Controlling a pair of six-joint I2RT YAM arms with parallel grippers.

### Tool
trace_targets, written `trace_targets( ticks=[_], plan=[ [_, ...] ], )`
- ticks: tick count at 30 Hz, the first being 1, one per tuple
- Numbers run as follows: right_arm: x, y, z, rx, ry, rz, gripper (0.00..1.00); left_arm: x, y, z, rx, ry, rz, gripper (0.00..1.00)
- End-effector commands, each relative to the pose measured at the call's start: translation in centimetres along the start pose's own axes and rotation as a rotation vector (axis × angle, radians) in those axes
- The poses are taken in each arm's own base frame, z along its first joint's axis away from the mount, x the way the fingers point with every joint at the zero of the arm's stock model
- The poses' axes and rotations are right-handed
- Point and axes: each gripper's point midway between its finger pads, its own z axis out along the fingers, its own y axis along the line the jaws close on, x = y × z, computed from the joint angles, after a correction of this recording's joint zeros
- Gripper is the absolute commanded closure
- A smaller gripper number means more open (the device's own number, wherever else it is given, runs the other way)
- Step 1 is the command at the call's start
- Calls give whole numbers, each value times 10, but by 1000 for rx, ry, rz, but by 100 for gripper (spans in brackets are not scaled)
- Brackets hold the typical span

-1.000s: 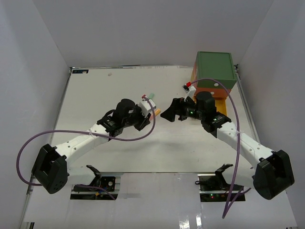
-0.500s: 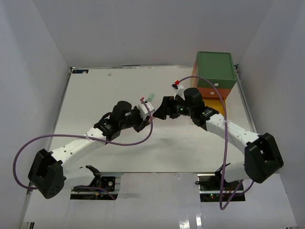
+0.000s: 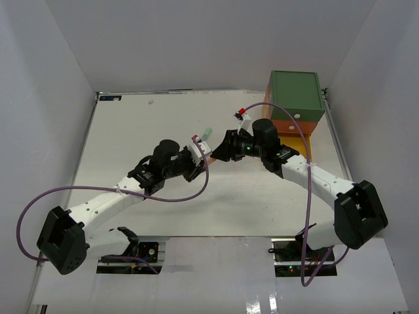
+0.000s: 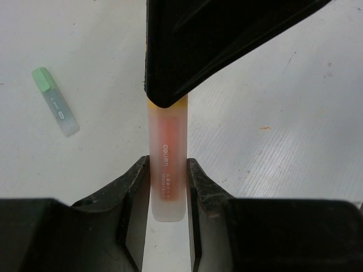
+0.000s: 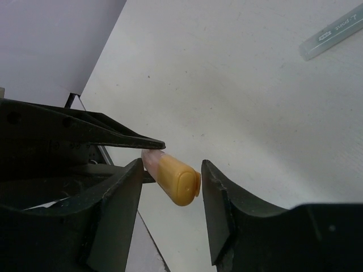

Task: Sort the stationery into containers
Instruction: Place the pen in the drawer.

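My left gripper [image 4: 168, 170] is shut on the clear end of an orange highlighter [image 4: 167, 158] held above the table. Its yellow-orange cap [image 5: 176, 180] pokes between the fingers of my right gripper [image 5: 172, 170]. Those jaws stand close on both sides of the cap, and a sliver of gap shows at the right finger. In the top view the left gripper [image 3: 198, 157] and right gripper [image 3: 221, 150] meet nose to nose at mid-table. A green-capped highlighter [image 4: 55, 101] lies on the table just beyond them [image 3: 206, 133]. The containers stand far right: green [image 3: 296, 97] over orange-red [image 3: 288, 125] over yellow [image 3: 304, 143].
The white table [image 3: 131, 131] is walled by white panels on three sides. Purple cables loop off both arms. The right arm stretches from its base [image 3: 357, 216] across the front of the drawers.
The right gripper came left from the drawers to the left gripper, and its jaws narrowed around the highlighter's cap. The left arm shifted slightly, still holding the highlighter.
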Motion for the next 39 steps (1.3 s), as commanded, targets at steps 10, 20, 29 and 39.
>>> trace_targets(
  ticks=[10, 20, 29, 39],
  plan=[
    [-17, 5, -8, 3, -83, -46, 85, -15, -1, -5, -3, -59, 16, 60],
    [-41, -76, -73, 252, -234, 1, 86, -11, 24, -2, -150, -27, -79, 2],
    [-69, -182, -184, 614, -449, 111, 87, 30, 68, 5, -407, 160, -266, 2],
    [-81, -248, -213, 735, -435, 232, 82, 55, 87, 11, -462, 243, -385, 2]
  ],
)
